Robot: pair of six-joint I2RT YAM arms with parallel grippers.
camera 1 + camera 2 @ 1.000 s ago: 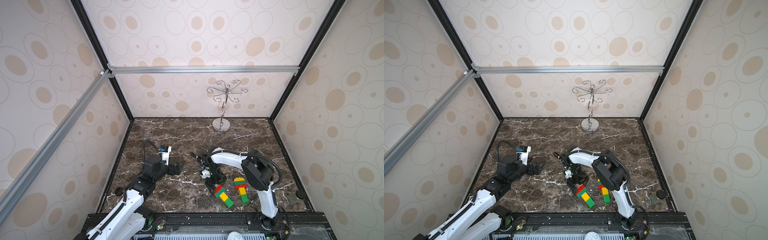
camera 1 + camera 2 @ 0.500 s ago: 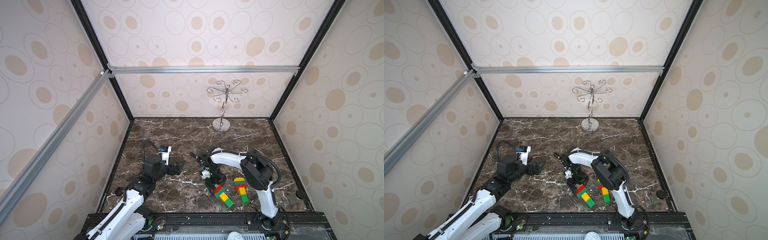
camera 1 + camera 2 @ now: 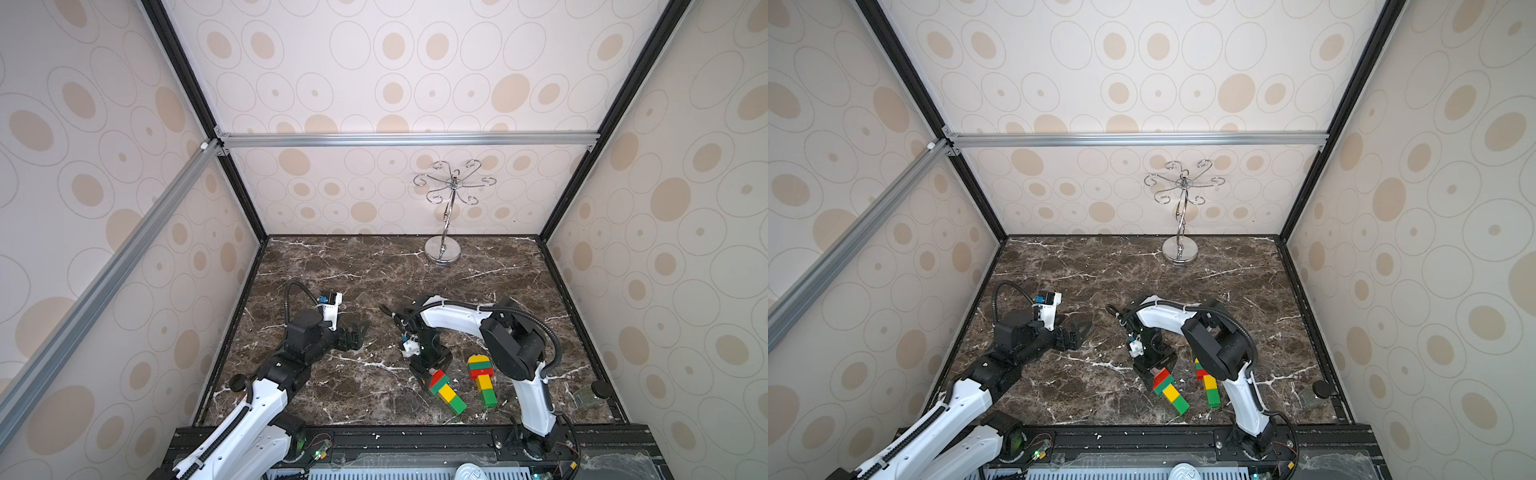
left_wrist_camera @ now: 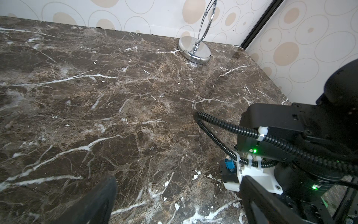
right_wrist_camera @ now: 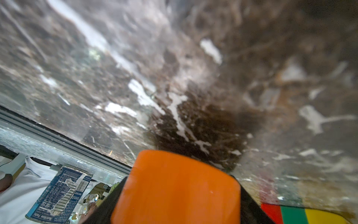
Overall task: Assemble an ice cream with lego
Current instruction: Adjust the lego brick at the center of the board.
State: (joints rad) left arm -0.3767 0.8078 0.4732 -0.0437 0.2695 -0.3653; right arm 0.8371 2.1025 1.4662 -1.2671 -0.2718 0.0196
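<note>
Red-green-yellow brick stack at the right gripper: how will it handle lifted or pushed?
Likely rigid: the red, green and yellow plastic brick stack lies straight. Lifted only by the orange domed piece at its end, held in the right gripper, its overhang may lever a stud joint apart. Flat-sided on the polished marble table, it should slide, not roll.

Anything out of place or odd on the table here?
Both lego stacks lie on their sides, not upright; the right gripper holds an orange dome at one's end. White flecks litter the table. A small black-capped jar sits by the right edge.
</note>
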